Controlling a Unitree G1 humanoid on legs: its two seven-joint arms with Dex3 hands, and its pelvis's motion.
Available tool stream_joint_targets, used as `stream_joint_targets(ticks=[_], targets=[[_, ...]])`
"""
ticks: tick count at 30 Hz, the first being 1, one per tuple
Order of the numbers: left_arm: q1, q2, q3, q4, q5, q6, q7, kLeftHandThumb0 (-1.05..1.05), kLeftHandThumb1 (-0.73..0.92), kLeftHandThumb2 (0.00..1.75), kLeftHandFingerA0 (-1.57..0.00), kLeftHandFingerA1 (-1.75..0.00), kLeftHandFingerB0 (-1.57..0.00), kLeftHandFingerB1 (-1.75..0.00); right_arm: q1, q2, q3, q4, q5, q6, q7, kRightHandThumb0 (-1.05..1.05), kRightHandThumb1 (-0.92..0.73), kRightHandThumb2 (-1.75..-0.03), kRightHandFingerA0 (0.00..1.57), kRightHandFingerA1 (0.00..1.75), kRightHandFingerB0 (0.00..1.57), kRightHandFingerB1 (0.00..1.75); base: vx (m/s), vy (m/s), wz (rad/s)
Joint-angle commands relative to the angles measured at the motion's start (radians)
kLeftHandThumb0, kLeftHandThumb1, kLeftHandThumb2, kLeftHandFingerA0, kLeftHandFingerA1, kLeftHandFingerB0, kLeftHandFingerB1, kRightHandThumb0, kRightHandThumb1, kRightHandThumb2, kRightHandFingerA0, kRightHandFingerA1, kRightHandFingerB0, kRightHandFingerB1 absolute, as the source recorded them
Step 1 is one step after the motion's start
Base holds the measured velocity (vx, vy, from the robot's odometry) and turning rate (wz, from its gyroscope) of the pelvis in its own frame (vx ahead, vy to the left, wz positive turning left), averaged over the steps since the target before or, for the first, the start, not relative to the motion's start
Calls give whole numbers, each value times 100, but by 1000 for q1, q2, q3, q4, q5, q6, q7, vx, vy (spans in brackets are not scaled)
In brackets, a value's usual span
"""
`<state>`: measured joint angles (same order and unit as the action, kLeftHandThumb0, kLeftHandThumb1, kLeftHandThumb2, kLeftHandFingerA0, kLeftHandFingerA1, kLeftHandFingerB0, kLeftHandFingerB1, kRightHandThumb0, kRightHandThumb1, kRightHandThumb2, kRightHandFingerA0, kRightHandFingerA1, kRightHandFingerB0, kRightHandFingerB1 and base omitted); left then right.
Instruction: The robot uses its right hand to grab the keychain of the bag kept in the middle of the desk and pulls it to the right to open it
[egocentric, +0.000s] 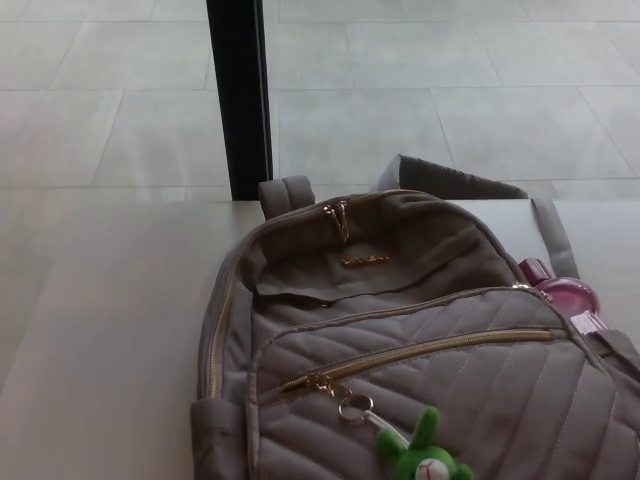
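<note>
No part of the robot shows in the head view. Neither arm reaches into the frame, and neither the left hand nor the right hand can be seen.

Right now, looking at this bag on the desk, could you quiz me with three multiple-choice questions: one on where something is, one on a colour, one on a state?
1. Where does the green plush keychain hang?
A. From the top handle
B. From the front pocket zipper's left end
C. From the side bottle

2. What colour is the bottle in the backpack's side pocket?
A. Pink
B. Blue
C. Yellow

3. What state is the front pocket zipper in?
A. Fully open
B. Half open
C. Closed

Answers: 1 B, its ring joins the pull there; 2 A, pink cap and body show at the right; 3 C, the gold teeth run joined along the whole line.
</note>
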<state>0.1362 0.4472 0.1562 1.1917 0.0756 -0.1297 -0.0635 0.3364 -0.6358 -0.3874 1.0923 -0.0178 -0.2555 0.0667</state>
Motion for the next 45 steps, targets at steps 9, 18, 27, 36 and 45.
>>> stream_joint_targets(ticks=[9,18,27,36,45], targets=[[-34,35,5,48,0,-69,5,-59,42,81,-66,-73,-45,-54,-176,-79,-328,-519,377,141,184,-90,-52,-91,59,85,7,47,0,0,0],[-34,40,9,44,-4,-67,2,-56,52,56,-80,-83,-52,-42,-210,-62,-268,-1199,518,255,169,-82,-49,-90,23,52,11,45,0,0,0],[-34,35,-2,48,8,-86,8,-56,54,57,-71,-70,-52,-42,-138,-64,120,-1743,397,265,222,-72,-42,-81,22,49,14,41,0,0,0],[-41,30,15,43,-13,-55,-7,-53,53,56,-70,-74,-52,-41,-84,-67,339,-1849,38,151,333,-76,-45,-87,25,60,13,47,0,0,0],[-35,37,9,44,-5,-69,-3,-57,42,82,-64,-72,-43,-53,-58,-74,433,-1869,-29,136,367,-76,-60,-59,30,55,26,35,0,0,0]])
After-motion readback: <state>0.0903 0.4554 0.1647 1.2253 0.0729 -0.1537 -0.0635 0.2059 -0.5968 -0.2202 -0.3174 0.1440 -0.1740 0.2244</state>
